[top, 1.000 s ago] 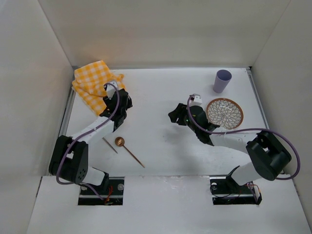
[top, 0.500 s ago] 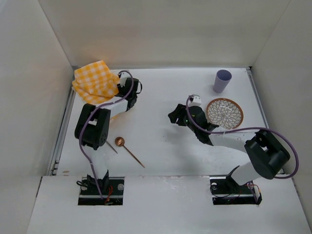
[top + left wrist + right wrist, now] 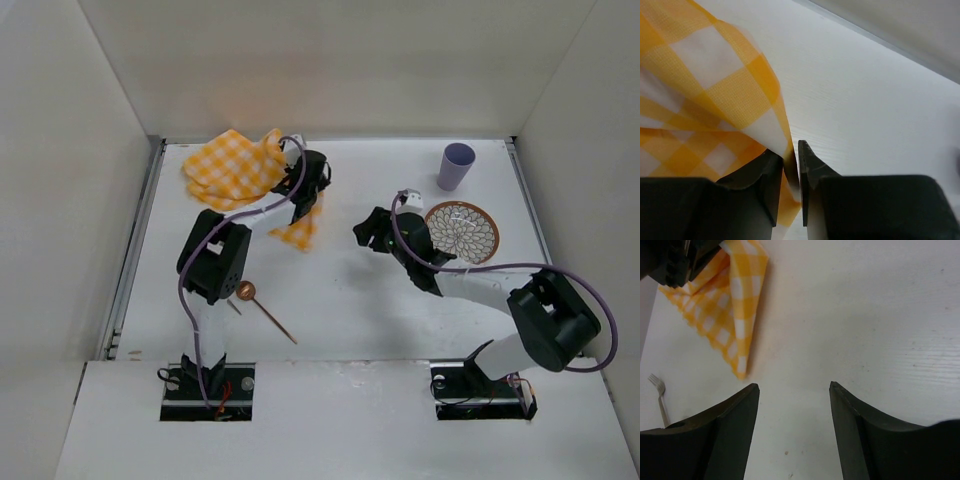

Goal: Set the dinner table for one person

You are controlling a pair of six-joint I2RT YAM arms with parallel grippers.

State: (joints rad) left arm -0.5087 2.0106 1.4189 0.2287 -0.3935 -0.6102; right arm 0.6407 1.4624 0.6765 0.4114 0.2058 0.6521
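A yellow-and-white checked cloth (image 3: 238, 166) lies at the back left of the white dinner table (image 3: 340, 310), one corner hanging down by my left gripper (image 3: 312, 186). In the left wrist view that gripper (image 3: 791, 150) is shut on a fold of the cloth (image 3: 705, 90), which is pinched between its jaws. My right gripper (image 3: 372, 232) stands open over bare tabletop at mid-table, left of a patterned plate (image 3: 460, 232). Nothing lies between the right gripper's (image 3: 794, 386) jaws; the cloth's corner (image 3: 735, 310) hangs ahead of it to the left.
A lilac cup (image 3: 457, 165) stands at the back right, behind the plate. A copper spoon (image 3: 262, 308) lies at the near left with a fork (image 3: 659, 396) beside it. White walls enclose the table on three sides.
My left gripper shut on the cloth and swung right toward the table's middle, pulling the cloth with it and lifting one corner. The right gripper shifted slightly right.
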